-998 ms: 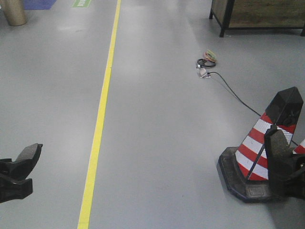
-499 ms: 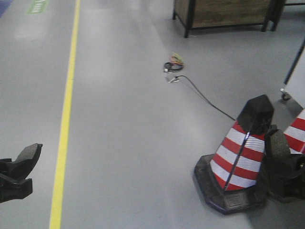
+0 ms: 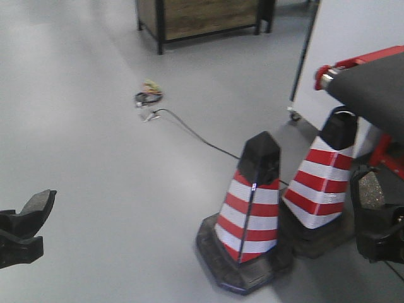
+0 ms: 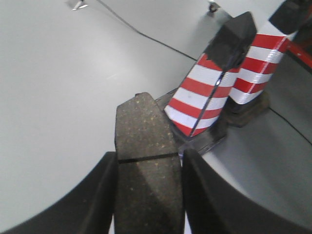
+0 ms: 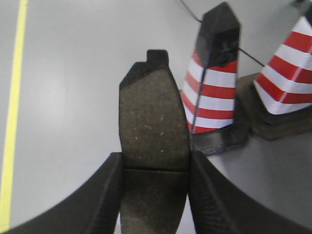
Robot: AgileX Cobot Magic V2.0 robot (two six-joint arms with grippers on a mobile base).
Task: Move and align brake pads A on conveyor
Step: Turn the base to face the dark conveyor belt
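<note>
Conveyor (image 3: 372, 88) newly in view; both grippers (image 4: 146, 195) (image 5: 153, 195) stay clamped on brake pads (image 4: 144, 141) (image 5: 153, 126).

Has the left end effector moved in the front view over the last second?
No. The left end effector sits at the same lower-left frame spot; only the floor scene shifted left, bringing the cones closer.

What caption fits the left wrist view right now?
Left end effector carrying a grooved brake pad above grey floor, two striped traffic cones ahead.
</note>
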